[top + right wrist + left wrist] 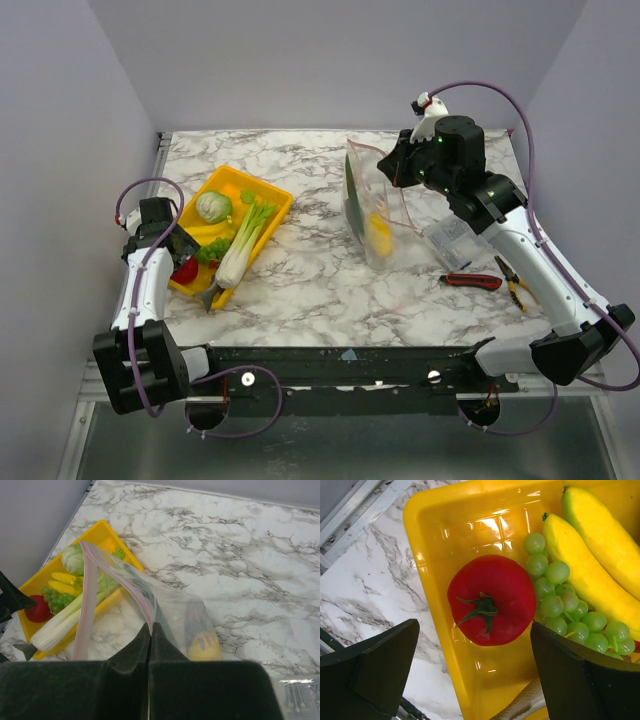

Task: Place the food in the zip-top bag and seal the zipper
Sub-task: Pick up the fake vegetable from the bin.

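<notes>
The clear zip-top bag (375, 205) stands open on the marble, mouth up, with a yellow oval piece (380, 235) inside. My right gripper (392, 165) is shut on the bag's pink zipper strip (120, 575) at the rim (151, 630) and holds it up. The yellow piece also shows through the plastic in the right wrist view (204, 647). A yellow tray (270, 195) at the left holds a red tomato (490, 600), green grapes (560, 605), yellow bananas (585, 575), a pale green cabbage (213, 206) and green stalks (240, 250). My left gripper (475, 680) is open just above the tomato.
A red-handled tool (472, 281) and yellow-handled pliers (517, 285) lie at the right front. A small clear packet (455, 240) lies beside the bag under the right arm. Walls close in the table at left, back and right.
</notes>
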Motion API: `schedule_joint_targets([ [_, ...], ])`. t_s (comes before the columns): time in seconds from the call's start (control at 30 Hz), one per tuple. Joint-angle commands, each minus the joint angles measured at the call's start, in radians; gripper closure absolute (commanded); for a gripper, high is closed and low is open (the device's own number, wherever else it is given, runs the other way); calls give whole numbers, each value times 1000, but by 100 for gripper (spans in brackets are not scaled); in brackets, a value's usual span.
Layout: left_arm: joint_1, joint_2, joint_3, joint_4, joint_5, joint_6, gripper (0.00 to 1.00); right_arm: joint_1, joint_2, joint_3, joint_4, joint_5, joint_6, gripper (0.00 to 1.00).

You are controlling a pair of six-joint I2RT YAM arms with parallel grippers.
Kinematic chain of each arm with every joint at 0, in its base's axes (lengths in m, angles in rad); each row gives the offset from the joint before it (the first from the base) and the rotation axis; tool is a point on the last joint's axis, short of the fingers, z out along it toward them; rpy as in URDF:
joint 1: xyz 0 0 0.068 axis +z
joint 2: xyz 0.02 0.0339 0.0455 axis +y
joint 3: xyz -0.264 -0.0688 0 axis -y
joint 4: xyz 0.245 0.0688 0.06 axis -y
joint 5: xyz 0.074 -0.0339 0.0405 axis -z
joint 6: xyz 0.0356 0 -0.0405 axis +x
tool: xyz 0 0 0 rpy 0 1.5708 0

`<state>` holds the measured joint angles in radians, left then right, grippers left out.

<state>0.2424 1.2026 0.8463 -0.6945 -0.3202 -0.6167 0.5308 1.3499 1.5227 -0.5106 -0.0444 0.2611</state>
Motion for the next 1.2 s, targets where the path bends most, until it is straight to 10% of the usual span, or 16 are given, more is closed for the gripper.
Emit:
schedule_joint_targets([
  [0.0,-2,18,18,25,67,27,7,3,-8,4,39,-25,5,100],
  [0.93,26,222,34,77,174,53,24,3,-4,-19,55,-25,0,100],
  [1.17,26,255,52,75,259,62,54,4,2,-3,47,-28,1,100],
])
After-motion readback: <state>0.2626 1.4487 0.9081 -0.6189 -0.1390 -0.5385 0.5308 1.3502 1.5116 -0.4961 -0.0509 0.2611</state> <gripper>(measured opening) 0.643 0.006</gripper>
